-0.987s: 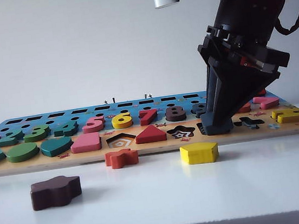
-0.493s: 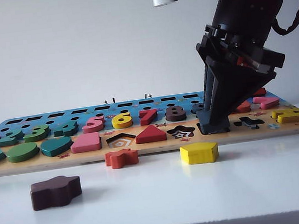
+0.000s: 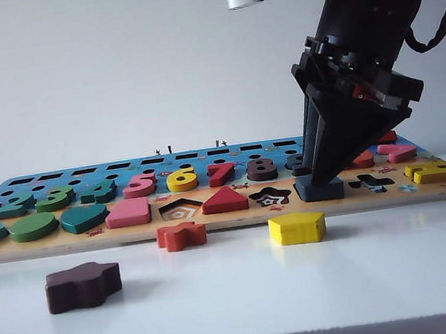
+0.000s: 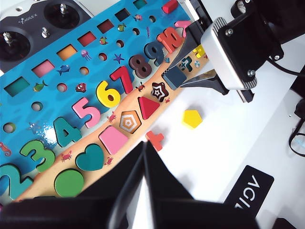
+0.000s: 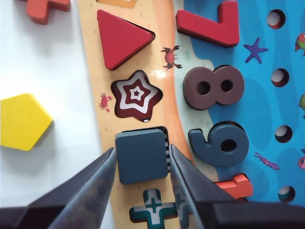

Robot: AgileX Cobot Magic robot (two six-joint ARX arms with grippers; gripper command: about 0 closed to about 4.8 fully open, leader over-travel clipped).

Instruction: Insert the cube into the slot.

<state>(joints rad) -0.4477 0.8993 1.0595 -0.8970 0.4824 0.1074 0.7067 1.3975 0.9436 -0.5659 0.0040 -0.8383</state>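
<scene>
At far left of the scene, left hand (image 4: 143, 157) hangs high above the near-left part of the board (image 3: 45, 242), fingers pressed together, nothing held; it is well apart from the work.

Right of centre on the board's near row: star recess (image 5: 137, 95), then the slot (image 5: 165, 143), then the cross recess (image 5: 153, 206). The cube (image 5: 142, 156) lies flat over the slot, square to it but offset: a thin strip of checkered bottom shows along one edge only, the edge toward the number 9 (image 5: 220, 144). In the exterior view the cube (image 3: 320, 190) stands a little proud of the board surface, so judged not fully seated.

Right hand (image 5: 141, 183) points down directly over the cube, one finger (image 5: 90, 186) on each of two opposite sides. Small gaps show between fingers and cube, so the hand is parted and apparently just let go; contact at the tips cannot be ruled out.

Governing relation: cube needs to shift toward the 9, closing the visible strip, then drop. Right arm is the nearer by far.
</scene>
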